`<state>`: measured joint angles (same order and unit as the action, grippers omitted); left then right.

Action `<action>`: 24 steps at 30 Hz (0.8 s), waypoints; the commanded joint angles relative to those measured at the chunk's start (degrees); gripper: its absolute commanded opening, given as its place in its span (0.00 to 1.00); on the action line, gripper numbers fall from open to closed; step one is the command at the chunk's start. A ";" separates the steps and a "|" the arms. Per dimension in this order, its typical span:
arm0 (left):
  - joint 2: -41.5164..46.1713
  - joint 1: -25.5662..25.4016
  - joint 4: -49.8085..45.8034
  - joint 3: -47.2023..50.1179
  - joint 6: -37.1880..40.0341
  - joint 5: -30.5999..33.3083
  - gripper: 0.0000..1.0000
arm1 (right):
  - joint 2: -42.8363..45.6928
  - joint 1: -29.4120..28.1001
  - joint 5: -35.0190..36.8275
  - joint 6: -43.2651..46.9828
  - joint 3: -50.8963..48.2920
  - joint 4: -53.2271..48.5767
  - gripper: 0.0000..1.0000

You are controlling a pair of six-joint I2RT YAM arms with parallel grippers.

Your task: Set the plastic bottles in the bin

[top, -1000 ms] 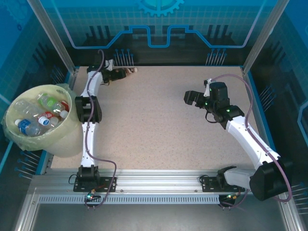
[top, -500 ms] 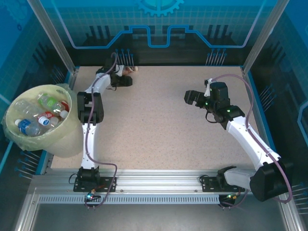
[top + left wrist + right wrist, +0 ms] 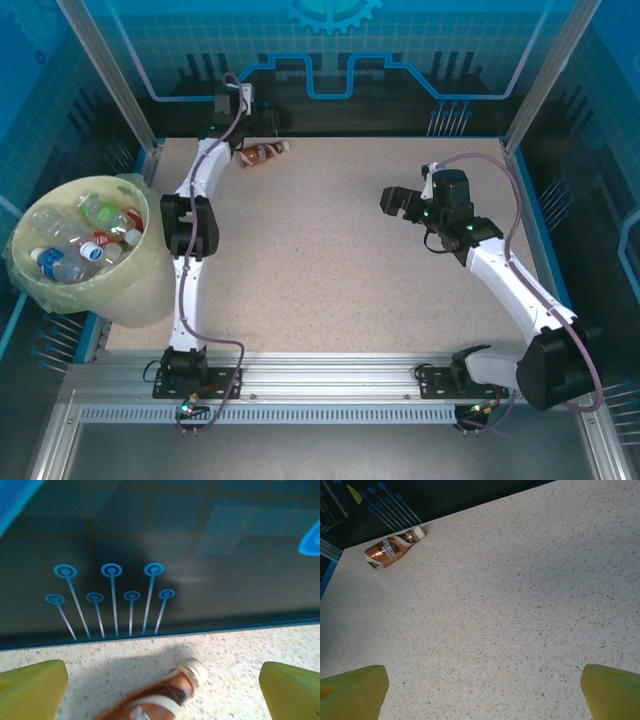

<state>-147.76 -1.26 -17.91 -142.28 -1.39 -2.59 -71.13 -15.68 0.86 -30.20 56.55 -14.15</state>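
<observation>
Judged step: pick up the one bottle (image 3: 262,153) on the table (image 3: 330,270). It is brown with a white cap and lies on its side near the far-left corner, just in front of the back wall (image 3: 165,525). The left end effector (image 3: 161,687) hangs over it, fingers spread wide and holding nothing. The wrist view shows open space between the bottle and the fingers, so there is no contact yet. Straddle the labelled body rather than the neck, then close squarely across its width, because a round body is likely to roll. There is little room beyond the bottle, so descend from above and draw back toward the near side before swinging left. The bin (image 3: 125,290) stands beside the table's left edge and already holds several bottles (image 3: 85,245). Lift high enough to clear its rim. The right end effector (image 3: 396,204), wide and empty, hovers well apart over the right half, leaving the centre free.
</observation>
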 commanded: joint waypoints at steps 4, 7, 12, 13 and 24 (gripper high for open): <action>-13.65 3.08 -12.18 -18.68 -3.46 -10.40 0.99 | 0.07 0.80 0.25 0.66 0.71 0.19 1.00; -12.22 3.20 -13.24 -13.91 -3.31 -14.04 0.99 | 0.77 0.83 1.22 1.27 1.00 -0.76 1.00; -13.29 2.71 -18.18 -13.47 -1.58 -15.25 0.97 | 1.88 0.81 1.75 1.72 1.58 -2.11 1.00; -13.27 2.66 -19.14 -13.57 -1.52 -15.52 0.95 | 2.03 0.89 1.81 1.70 1.56 -2.19 1.00; -9.53 -2.69 -24.21 -7.34 2.98 -2.16 0.81 | 3.39 0.82 2.45 1.96 1.61 -3.11 1.00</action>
<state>-159.28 -1.41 -37.45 -149.75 0.16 -9.52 -69.19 -15.68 2.13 -29.30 56.64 -16.08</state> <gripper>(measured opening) 0.816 0.997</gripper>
